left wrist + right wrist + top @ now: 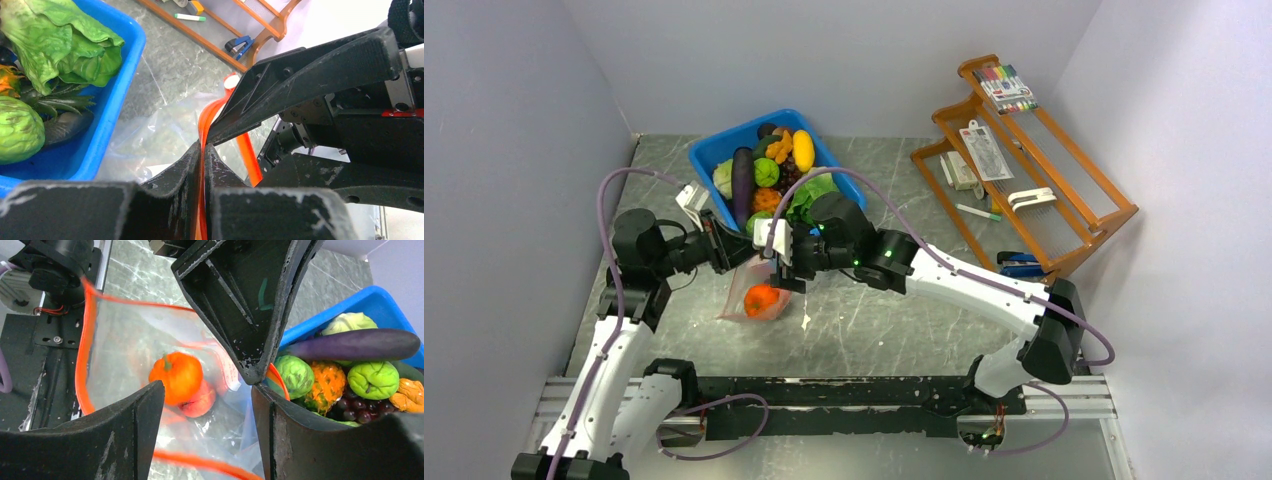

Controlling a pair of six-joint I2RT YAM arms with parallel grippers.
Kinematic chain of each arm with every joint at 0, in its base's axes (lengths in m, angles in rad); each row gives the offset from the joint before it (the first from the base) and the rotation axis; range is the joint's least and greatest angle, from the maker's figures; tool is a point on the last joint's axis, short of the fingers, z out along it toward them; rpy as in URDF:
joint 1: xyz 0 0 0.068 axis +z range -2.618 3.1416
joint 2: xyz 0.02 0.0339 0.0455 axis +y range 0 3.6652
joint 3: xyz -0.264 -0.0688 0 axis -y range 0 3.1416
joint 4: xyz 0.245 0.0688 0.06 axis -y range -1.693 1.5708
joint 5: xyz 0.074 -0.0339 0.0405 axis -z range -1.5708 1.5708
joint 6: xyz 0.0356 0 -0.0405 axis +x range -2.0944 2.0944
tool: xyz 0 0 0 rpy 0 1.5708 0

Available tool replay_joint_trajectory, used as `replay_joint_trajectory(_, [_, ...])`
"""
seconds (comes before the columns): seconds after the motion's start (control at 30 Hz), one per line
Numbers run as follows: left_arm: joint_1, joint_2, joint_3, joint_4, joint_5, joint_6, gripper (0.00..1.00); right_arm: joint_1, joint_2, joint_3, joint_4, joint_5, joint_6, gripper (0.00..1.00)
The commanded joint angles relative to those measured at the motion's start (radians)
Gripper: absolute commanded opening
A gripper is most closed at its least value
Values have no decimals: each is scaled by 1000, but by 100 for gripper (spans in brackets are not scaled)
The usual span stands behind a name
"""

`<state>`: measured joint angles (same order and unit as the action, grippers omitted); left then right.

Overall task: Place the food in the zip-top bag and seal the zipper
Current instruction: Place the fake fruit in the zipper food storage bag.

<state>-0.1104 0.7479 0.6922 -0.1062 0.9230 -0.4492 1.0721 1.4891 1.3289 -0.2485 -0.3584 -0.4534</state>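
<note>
The filling step is in hand. The left fingers [186,170] are closed tight on the red-orange zipper [207,117], pinching one lip of the zip-top bag [125,340] and holding its mouth up. The right fingers [135,430] stand wide apart just above that open mouth with nothing between them.

One piece already sits at the bottom of the bag, a pink-orange peach, and an orange toy fruit [176,377] is dropping in above it. Most of the food is still in the blue bin [734,130], with the purple eggplant [355,344] lying across the green cabbage-like balls [377,380]. The zipper is unsealed along its whole visible run.

The next move is likely a closing of the right fingers on the bag's zipper. That calls for moving gently, so a finger does not snag the thin film or drag the lip out of the left grip.

The bag hangs left of the middle of the desk [874,320], just beside the bin's near corner, and the bin reaches back towards the far edge. The two wrists are crowded together over the bag, so there is little slack there. Bare surface lies on the near side and to the right, and the wooden rack [1121,213] by the far right corner stands well apart.
</note>
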Motion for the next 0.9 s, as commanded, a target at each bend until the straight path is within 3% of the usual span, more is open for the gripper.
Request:
replay_joint_trajectory(0.0, [-7, -3, -5, -6, -3, 27, 7, 3, -26, 20, 28, -9, 16, 66])
replay_joint_trajectory(0.13, [-7, -3, -4, -25, -13, 41, 7, 3, -36, 17, 50, -29, 47, 65])
replay_joint_trajectory(0.57, [-7, -32, 14, -135, -115, 117, 7, -47, -46, 104, 188, -54, 394, 65])
replay_joint_trajectory(0.87, [-7, -67, 8, -167, -116, 144, 7, -254, -37, 49, 276, 240, 602, 59])
